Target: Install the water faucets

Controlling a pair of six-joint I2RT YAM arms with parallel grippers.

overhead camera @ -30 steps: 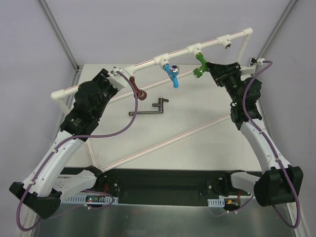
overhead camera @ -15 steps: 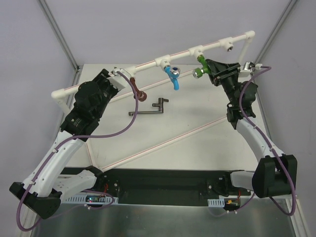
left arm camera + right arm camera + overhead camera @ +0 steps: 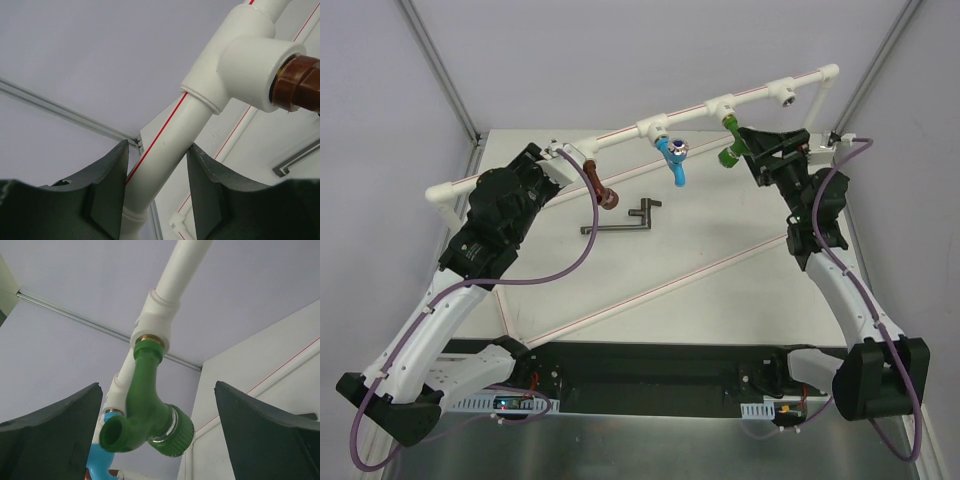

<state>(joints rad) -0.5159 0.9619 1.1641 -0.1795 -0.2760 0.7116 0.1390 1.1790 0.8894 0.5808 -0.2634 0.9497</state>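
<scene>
A white pipe frame (image 3: 620, 130) with tee fittings hangs tilted above the table. Three water faucets are screwed into its tees: reddish-brown (image 3: 603, 188), blue (image 3: 675, 158) and green (image 3: 731, 147). My left gripper (image 3: 558, 158) is shut on the pipe (image 3: 170, 130) just below the tee that carries the brown faucet (image 3: 300, 82). In the left wrist view the pipe sits between both fingers of the gripper (image 3: 159, 150). My right gripper (image 3: 747, 150) stands open at the green faucet. That faucet (image 3: 145, 410) hangs between the wide-apart fingers of the gripper (image 3: 159, 387), touching neither. The blue faucet (image 3: 102, 460) shows behind it.
A dark metal L-shaped tool (image 3: 620, 218) lies on the table under the pipe. One tee (image 3: 782, 92) near the frame's right corner has an open socket. White red-lined pipes (image 3: 660, 285) run diagonally across the tabletop. Metal posts rise at the back corners.
My right gripper has opened and let go of the green faucet, which has turned on its tee. The frame's right end has shifted slightly. The left arm holds still.
</scene>
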